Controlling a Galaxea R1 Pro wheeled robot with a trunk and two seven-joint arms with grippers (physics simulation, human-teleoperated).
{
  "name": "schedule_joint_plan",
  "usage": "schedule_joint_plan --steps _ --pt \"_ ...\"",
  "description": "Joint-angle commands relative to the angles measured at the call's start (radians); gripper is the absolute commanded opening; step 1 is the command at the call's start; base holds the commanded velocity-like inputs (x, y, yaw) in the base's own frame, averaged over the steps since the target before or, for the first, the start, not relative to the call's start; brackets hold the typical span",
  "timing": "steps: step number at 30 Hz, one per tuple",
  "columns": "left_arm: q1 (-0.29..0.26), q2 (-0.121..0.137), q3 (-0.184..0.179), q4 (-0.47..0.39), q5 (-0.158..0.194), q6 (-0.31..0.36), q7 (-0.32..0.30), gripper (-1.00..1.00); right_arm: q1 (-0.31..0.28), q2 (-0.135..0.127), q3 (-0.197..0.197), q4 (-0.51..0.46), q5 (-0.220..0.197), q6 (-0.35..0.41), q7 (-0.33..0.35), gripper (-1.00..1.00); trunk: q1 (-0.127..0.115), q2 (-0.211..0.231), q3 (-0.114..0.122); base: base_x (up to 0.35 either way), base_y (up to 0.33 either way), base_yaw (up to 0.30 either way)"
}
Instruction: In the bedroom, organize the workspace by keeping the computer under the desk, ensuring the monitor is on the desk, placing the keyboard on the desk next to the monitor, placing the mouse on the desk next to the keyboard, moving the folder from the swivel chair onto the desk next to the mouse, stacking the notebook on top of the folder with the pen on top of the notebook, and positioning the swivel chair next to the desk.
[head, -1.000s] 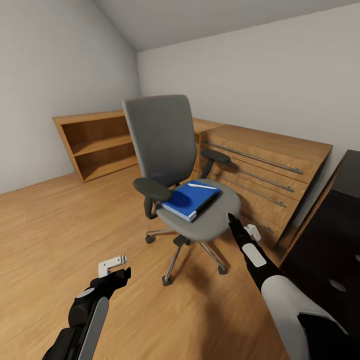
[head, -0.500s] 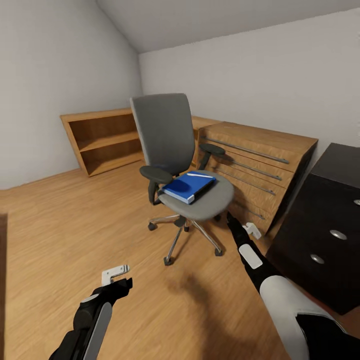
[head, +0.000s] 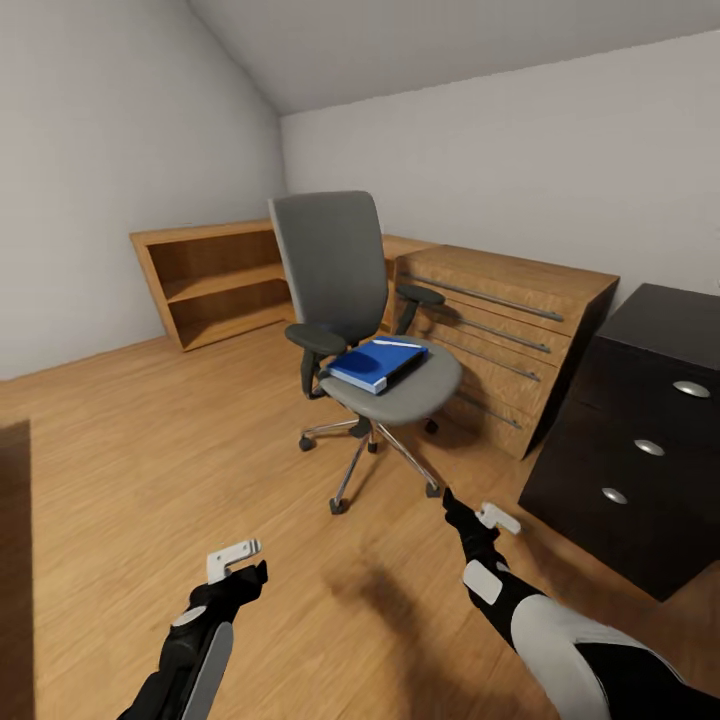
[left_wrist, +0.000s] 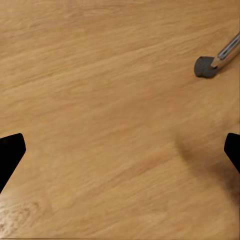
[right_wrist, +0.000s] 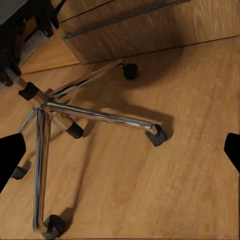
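The grey swivel chair (head: 335, 262) stands mid-room on its chrome base (right_wrist: 90, 116), well left of the black desk (head: 640, 440) with its three silver knobs. On the seat lies the blue folder (head: 378, 362), and a thin white pen (head: 399, 344) rests on top of it. My right gripper (head: 462, 512) hangs open over the floor just in front of the chair's base. My left gripper (head: 242, 572) is open too, low over bare floor, with one chair caster (left_wrist: 204, 66) ahead of it. The notebook, computer, monitor, keyboard and mouse are out of view.
A light wooden drawer chest (head: 505, 315) stands against the wall behind the chair, beside the desk. An open wooden bookshelf (head: 215, 285) sits at the back left under the sloped wall. Wooden floor (head: 180, 450) stretches to the left.
The view has pulled back, so the chair looks farther off and more of the desk shows. My right gripper has dropped from the seat's edge down toward the floor.
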Motion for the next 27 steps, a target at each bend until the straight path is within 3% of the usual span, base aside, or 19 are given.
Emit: schedule_joint_plan --steps 1,3,4,5,6,9,15,21,27 --pt "0.000 0.000 0.000 0.007 0.010 -0.001 0.007 1.00 -0.001 0.003 -0.008 0.014 0.004 -0.014 0.010 1.00 -0.001 0.000 0.003 -0.009 0.000 0.000" --pt "0.000 0.001 -0.001 0.019 0.011 -0.007 0.007 1.00 0.000 0.008 -0.008 0.037 0.024 -0.035 0.010 1.00 -0.002 0.000 0.011 -0.007 0.000 0.000" --pt "-0.001 0.012 -0.002 0.138 0.010 -0.019 0.011 1.00 0.087 0.025 -0.008 0.092 0.133 -0.086 0.010 1.00 -0.002 0.001 0.015 0.000 0.000 0.000" --pt "0.000 0.011 -0.005 0.182 -0.001 -0.020 0.023 1.00 0.115 0.027 -0.008 0.094 0.157 -0.095 0.010 1.00 -0.002 0.001 0.019 0.000 0.000 0.000" --pt "0.000 0.011 -0.018 0.258 -0.066 -0.035 0.076 1.00 0.176 0.028 -0.009 0.096 0.235 -0.117 0.009 1.00 -0.003 0.001 0.022 0.000 0.000 0.000" --pt "0.000 0.010 -0.022 0.343 -0.097 -0.108 0.102 1.00 0.239 0.027 -0.009 0.096 0.298 -0.204 0.008 1.00 -0.004 0.002 0.034 0.000 0.000 0.000" --pt "-0.001 0.008 -0.024 0.488 -0.108 -0.267 0.108 1.00 0.310 0.026 -0.009 0.096 0.321 -0.272 0.007 1.00 -0.010 0.010 0.056 0.000 0.000 0.000" --pt "0.000 0.009 -0.025 0.624 -0.110 -0.364 0.105 1.00 0.339 0.021 -0.011 0.097 0.322 -0.282 0.005 1.00 -0.033 0.052 0.075 0.000 0.000 0.000" --pt "0.000 0.009 -0.025 0.782 -0.111 -0.510 0.100 1.00 0.377 0.017 -0.011 0.098 0.322 -0.280 0.003 1.00 -0.056 0.094 0.094 0.000 0.000 0.000"
